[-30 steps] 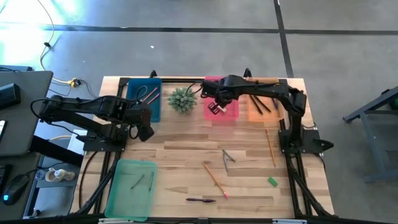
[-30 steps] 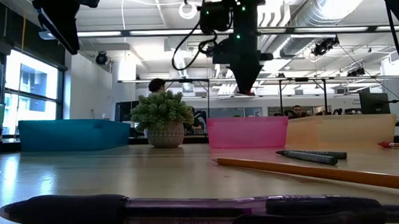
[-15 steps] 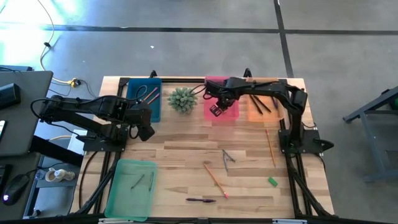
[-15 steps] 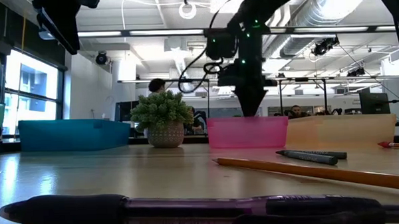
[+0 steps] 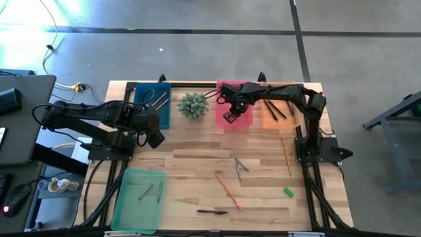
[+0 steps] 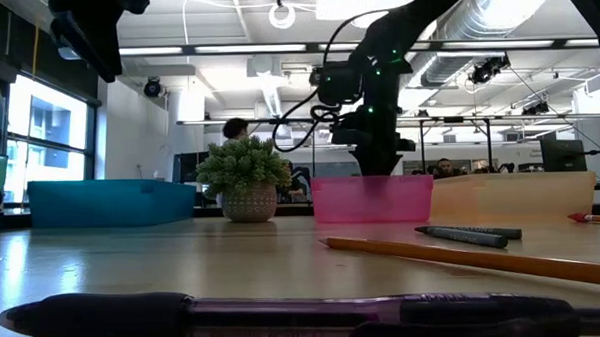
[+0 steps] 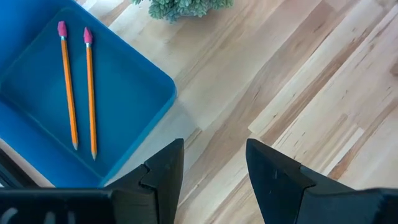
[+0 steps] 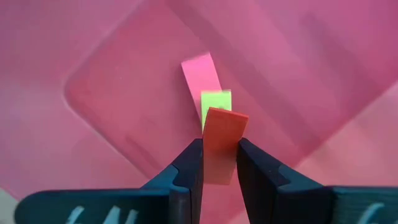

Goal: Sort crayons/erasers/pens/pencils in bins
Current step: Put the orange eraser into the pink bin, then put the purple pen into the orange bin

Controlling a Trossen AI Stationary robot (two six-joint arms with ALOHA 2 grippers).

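My right gripper [image 8: 219, 163] is down inside the pink bin [image 5: 235, 112], shut on a red eraser [image 8: 222, 140]. A pink eraser [image 8: 200, 75] and a yellow-green eraser [image 8: 216, 101] lie on the bin's floor just beyond it. In the low view the right gripper [image 6: 378, 164] dips behind the pink bin's wall [image 6: 371, 199]. My left gripper [image 5: 155, 137] hangs open over bare table near the blue bin [image 5: 153, 103], which holds two orange pencils [image 7: 78, 87]. My right gripper pinches the red eraser between its two fingers, which sit on the block's two flat sides near its end [image 8: 219, 168]. The fingers point down into the pink bin from above. The eraser's free end [image 8: 225, 118] sticks out past the fingertips toward the bin floor.
On the near half of the table lie an orange pencil [image 5: 227, 189], grey crayons [image 5: 241, 166], another pencil [image 5: 286, 155], a green eraser [image 5: 288, 191] and a dark pen [image 5: 212, 211]. The orange bin [image 5: 277, 112], the green bin [image 5: 139, 198] and a spiky plant [image 5: 193, 105] stand around.
My right gripper has come down from above the pink bin until its fingertips are below the bin's rim, carrying the red eraser with it, and has stayed shut.
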